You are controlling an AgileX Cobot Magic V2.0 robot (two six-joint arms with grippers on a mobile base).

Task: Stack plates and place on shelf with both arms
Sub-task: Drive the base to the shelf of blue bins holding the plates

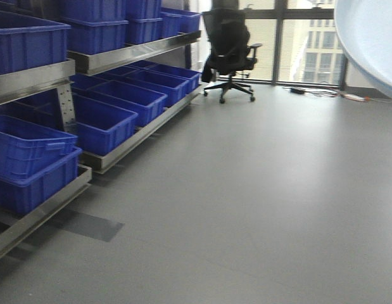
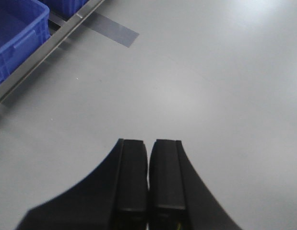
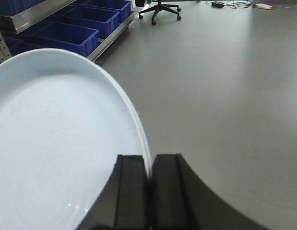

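A large white plate (image 3: 57, 143) with a faint bluish tint fills the left of the right wrist view. My right gripper (image 3: 149, 167) is shut on its rim, one finger on each face, and holds it up above the grey floor. The same plate's edge shows at the top right of the front view (image 1: 373, 38). I can make out only this one plate. My left gripper (image 2: 148, 158) is shut and empty, pointing down over bare floor. The metal shelf (image 1: 132, 50) runs along the left.
Blue plastic bins (image 1: 101, 120) fill the shelf's tiers; parts of two bins and the shelf's lower rail show in the left wrist view. A black office chair (image 1: 228, 54) stands by the far window. Cables (image 1: 322, 93) lie on the floor there.
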